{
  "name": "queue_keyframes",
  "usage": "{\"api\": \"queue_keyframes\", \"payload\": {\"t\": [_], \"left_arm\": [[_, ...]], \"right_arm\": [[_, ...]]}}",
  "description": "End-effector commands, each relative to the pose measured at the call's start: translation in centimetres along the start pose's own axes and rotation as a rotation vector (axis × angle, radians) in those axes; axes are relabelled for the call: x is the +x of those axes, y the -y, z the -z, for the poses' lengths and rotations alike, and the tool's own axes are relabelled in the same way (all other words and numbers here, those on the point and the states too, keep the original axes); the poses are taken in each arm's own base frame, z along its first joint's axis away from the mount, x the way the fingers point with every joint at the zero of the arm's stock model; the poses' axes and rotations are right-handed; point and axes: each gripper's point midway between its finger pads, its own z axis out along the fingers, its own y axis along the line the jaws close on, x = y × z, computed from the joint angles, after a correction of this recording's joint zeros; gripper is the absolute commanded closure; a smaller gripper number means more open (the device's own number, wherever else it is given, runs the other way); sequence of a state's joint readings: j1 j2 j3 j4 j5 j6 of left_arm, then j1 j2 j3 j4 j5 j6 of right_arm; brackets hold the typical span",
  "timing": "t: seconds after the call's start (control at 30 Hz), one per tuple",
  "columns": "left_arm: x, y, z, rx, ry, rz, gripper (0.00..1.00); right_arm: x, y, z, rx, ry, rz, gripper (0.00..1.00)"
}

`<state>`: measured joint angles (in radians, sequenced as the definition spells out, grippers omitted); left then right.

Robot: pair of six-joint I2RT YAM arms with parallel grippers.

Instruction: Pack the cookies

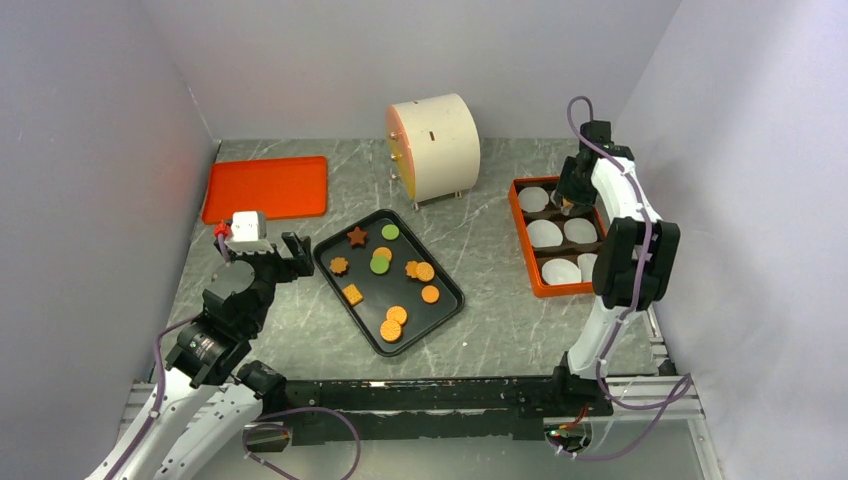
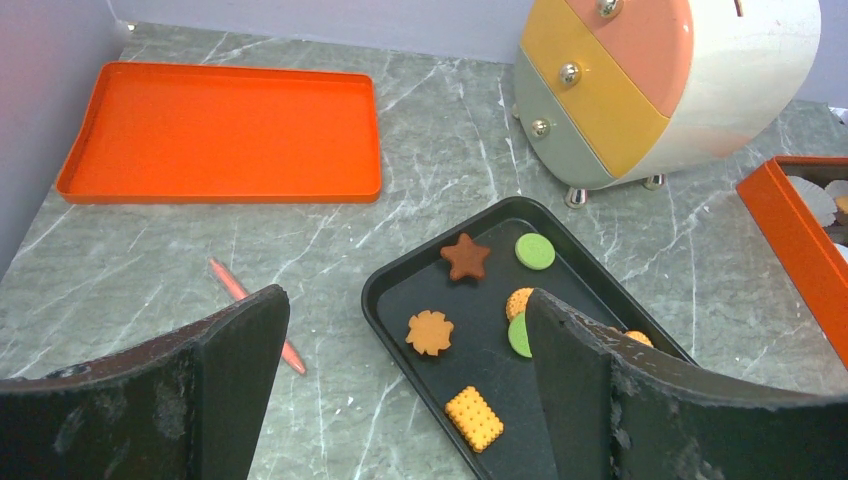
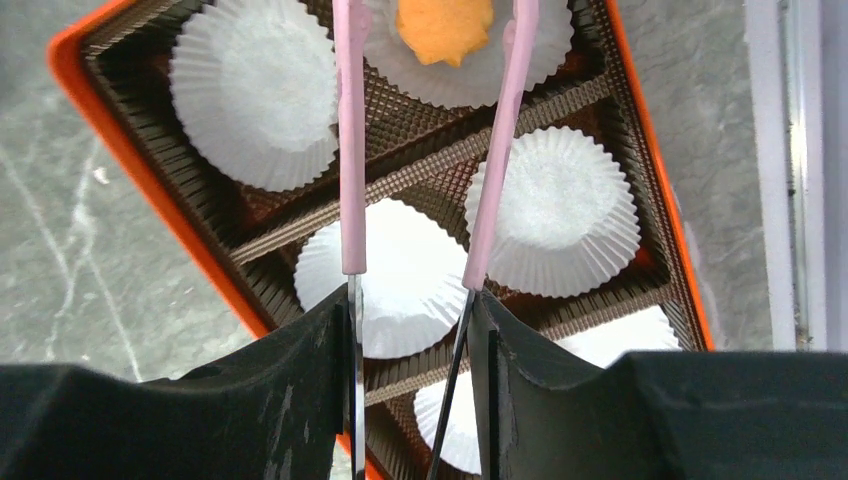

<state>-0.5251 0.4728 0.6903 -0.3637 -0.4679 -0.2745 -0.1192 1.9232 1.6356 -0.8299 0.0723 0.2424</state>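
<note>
A black tray [image 1: 372,308] at mid-table carries loose cookies [image 1: 397,314]: orange rounds, two green rounds, a brown star [image 2: 466,257], a brown flower [image 2: 430,332] and an orange square [image 2: 474,417]. At right, an orange box [image 1: 565,291], split by brown dividers, has a white paper liner [image 3: 253,90] in each compartment on view. The right gripper [image 3: 412,310], above that box, pinches pink tweezers [image 3: 350,150]. Their arms stand apart on either side of one orange cookie [image 3: 445,28] lying in a far liner (the tips are cut off by the frame edge). The left gripper [image 2: 400,300], jaws wide and holding nothing, hangs just left of the black tray. The right wrist view shows the boxed cookie best; from above the arm hides most of it. Only the left wrist view shows a thin red stick [image 2: 255,315] on the table, on the near side of an orange tray [image 2: 220,130].
</note>
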Motion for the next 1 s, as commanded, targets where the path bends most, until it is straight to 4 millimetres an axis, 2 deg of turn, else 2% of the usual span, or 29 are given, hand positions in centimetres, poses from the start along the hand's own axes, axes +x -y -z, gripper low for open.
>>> {"api": "queue_keyframes", "payload": {"t": [0.0,0.17,0.37,0.63,0.8,0.97], "left_arm": [[-0.6,0.3,0.0,0.017,0.023,-0.006,0.08],[-0.5,0.4,0.0,0.02,0.02,-0.004,0.08],[-0.4,0.5,-0.2,0.021,0.012,-0.005,0.08],[-0.1,0.2,-0.4,0.01,0.001,-0.002,0.08],[-0.1,-0.1,-0.7,0.001,-0.004,0.003,0.08],[0.0,-0.5,-0.9,-0.013,-0.008,0.01,0.08]], "right_arm": [[-1.7,-0.4,4.3,-0.046,0.108,0.006,0.56],[-0.9,-1.8,6.2,-0.1,0.122,0.035,0.58],[0.6,-4.9,8.8,-0.158,0.145,0.12,0.59],[6.4,-12.1,12.0,-0.265,0.131,0.329,0.6],[10.5,-14.3,13.5,-0.306,0.109,0.437,0.61],[13.8,-15.7,14.8,-0.384,0.092,0.51,0.62]]}}
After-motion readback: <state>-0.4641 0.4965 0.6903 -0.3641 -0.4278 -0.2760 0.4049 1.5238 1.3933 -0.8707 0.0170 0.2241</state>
